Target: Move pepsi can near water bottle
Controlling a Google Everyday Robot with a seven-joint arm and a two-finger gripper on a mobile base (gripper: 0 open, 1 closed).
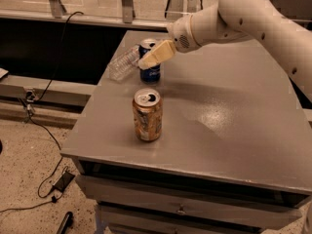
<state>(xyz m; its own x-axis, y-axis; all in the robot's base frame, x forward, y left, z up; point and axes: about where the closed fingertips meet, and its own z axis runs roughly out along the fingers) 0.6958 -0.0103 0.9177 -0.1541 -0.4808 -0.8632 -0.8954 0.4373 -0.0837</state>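
The dark blue pepsi can (150,73) stands upright at the table's far left. The clear water bottle (122,62) lies on its side just to the can's left, almost touching it. My gripper (154,56) hangs at the end of the white arm, right over the upper part of the pepsi can and partly covering it. The can's silver top shows behind the gripper. I cannot tell whether the gripper touches the can.
A gold-brown can (147,115) stands upright nearer the front of the grey table (229,121). The table's left edge runs close to the bottle. Cables lie on the floor at the left. A dark ledge and railing run behind the table.
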